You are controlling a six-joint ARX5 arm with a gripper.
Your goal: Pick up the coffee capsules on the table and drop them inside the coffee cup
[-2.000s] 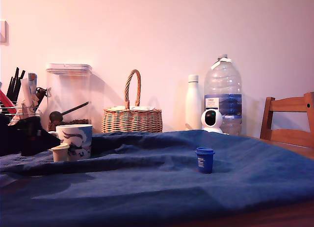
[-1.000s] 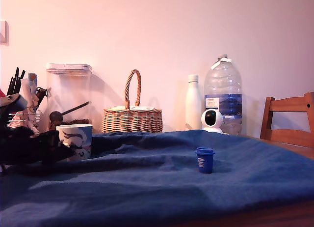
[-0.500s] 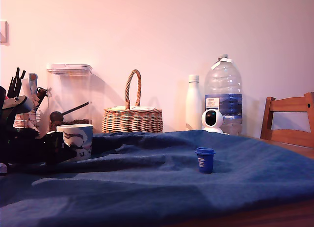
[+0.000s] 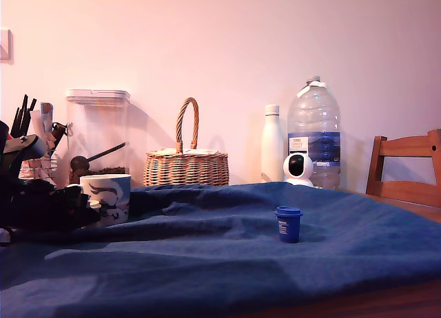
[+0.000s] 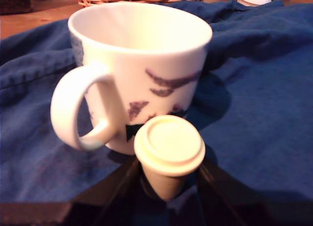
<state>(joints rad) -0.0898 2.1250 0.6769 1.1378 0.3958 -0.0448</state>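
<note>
The white coffee cup (image 4: 109, 196) with dark swirls stands at the exterior view's left on the table's blue cloth (image 4: 207, 263). My dark gripper (image 4: 84, 209) reaches in from the left edge and stops right beside it. In the wrist view the cup (image 5: 142, 69) fills the frame, handle toward the camera. The cream capsule (image 5: 169, 146) stands just in front of it. My gripper (image 5: 168, 173) is shut on this capsule, dark fingers (image 5: 120, 189) pressing its sides under the rim. In the exterior view the gripper partly hides the cream capsule. A dark blue capsule (image 4: 288, 224) stands alone, right of centre.
Along the wall stand a clear canister (image 4: 96, 132), a wicker basket (image 4: 185, 163), a white bottle (image 4: 272, 142), a large water bottle (image 4: 313, 132) and a small white camera (image 4: 298, 168). A wooden chair (image 4: 406, 170) is at the right edge. A utensil rack (image 4: 27, 135) is at the left.
My arm came in from the exterior view's left and its gripper reached the cream capsule beside the cup, partly covering it. Over the last half second it barely moved.
</note>
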